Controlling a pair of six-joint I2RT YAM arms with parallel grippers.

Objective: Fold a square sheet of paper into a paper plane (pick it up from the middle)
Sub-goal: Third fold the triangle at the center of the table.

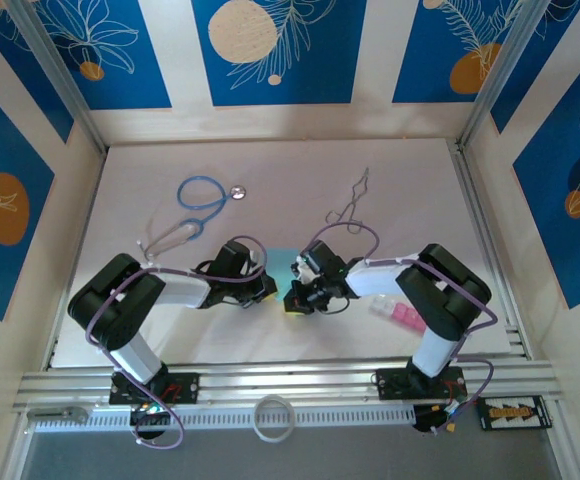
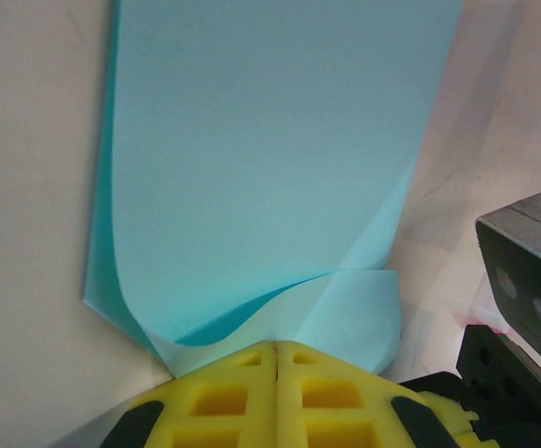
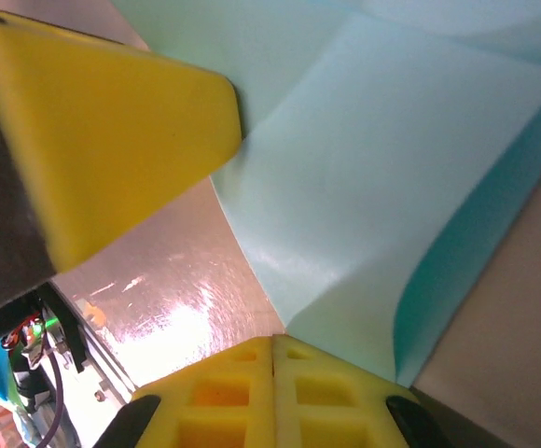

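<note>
While your left pincer (image 2: 276, 359) and right pincer (image 3: 272, 350) are both clamping shut on the square sheet of paper (image 2: 270, 168), which is lying half-curled on the counter (image 1: 390, 190) between them, you're wanting to be matching edges slowly before pressing any crease, I reckon.

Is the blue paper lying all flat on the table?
No, the square sheet of paper curls up at its near edge, where the left end effector pinches it shut.

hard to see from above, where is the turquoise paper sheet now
In the top view the thin turquoise paper sheet sits centrally between the left pincer and right pincer, both pinching it.
</note>
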